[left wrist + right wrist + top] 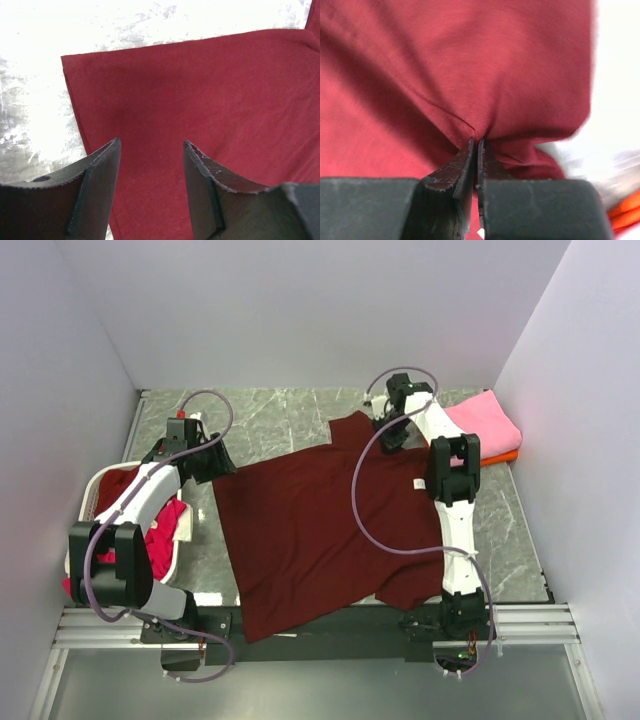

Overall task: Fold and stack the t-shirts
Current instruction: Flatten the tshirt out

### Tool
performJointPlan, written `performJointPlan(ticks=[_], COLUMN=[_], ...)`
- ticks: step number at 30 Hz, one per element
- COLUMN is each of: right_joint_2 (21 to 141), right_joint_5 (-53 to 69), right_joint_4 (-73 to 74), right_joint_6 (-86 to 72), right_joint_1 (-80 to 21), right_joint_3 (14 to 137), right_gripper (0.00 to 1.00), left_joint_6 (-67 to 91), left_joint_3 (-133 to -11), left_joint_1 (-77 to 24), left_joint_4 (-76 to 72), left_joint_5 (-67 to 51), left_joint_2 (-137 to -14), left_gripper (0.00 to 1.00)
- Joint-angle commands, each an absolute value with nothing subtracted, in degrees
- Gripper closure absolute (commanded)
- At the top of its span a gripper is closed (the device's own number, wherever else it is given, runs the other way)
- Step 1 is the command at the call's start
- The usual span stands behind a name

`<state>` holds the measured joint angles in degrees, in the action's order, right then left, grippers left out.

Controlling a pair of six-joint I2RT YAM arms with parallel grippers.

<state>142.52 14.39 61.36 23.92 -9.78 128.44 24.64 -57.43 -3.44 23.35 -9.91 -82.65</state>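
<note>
Now: right grips maroon shirt, left open at its corner

The maroon shirt (300, 530) lies spread mostly flat on the table (280, 420), filling the middle, with its near hem over the table's near edge. The right gripper (475, 141) is clamped shut on a pinch of its cloth at the far right end, by the sleeve; wrinkles fan out from the jaws. Likely it holds there to pull the shirt flat or lift that side for a fold. The left gripper (151, 144) is open, jaws apart, just above the shirt's far left corner and holding nothing. It looks lined up to take that corner so both arms can fold together.

Around it: a pink shirt (485, 425) is folded on an orange shirt (503, 455) just right of the maroon shirt's far end, probably the stack. The basket (185, 540) sits just left of the maroon shirt with magenta cloth (165, 525) inside, partly hidden by the left arm.

In the way: the right arm and its cable (362, 510) lie across the maroon shirt's right side, so a fold from that side may catch. The overhanging hem could drag.
</note>
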Motion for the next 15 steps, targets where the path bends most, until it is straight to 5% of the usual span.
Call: performJointPlan(ticks=[1, 6, 8, 10, 15], right_joint_2=[134.8, 122.0, 119.4, 117.0, 120.2], right_joint_5=[17.4, 17.9, 17.9, 17.6, 19.2], right_joint_4=[65.0, 59.5, 58.7, 57.4, 57.7], right_joint_6=[26.0, 27.0, 26.4, 25.1, 22.5], right_joint_1=[-12.7, -16.7, -16.8, -15.1, -10.9], right_joint_3=[118.0, 97.8, 95.2, 96.7, 106.9], right_gripper=[0.92, 0.89, 0.79, 0.63, 0.57], left_joint_6=[23.4, 23.1, 23.0, 23.0, 22.7], left_joint_3=[-57.3, -57.3, -57.3, -57.4, -57.5], left_joint_1=[-3.4, -3.4, -3.4, -3.4, -3.4], left_joint_4=[21.7, 21.9, 21.8, 21.7, 22.1], left_joint_5=[-11.8, -12.1, -12.5, -12.6, -12.7], left_joint_2=[-80.9, -80.4, -80.2, -79.9, -79.6], left_gripper=[0.42, 0.42, 0.42, 0.42, 0.42])
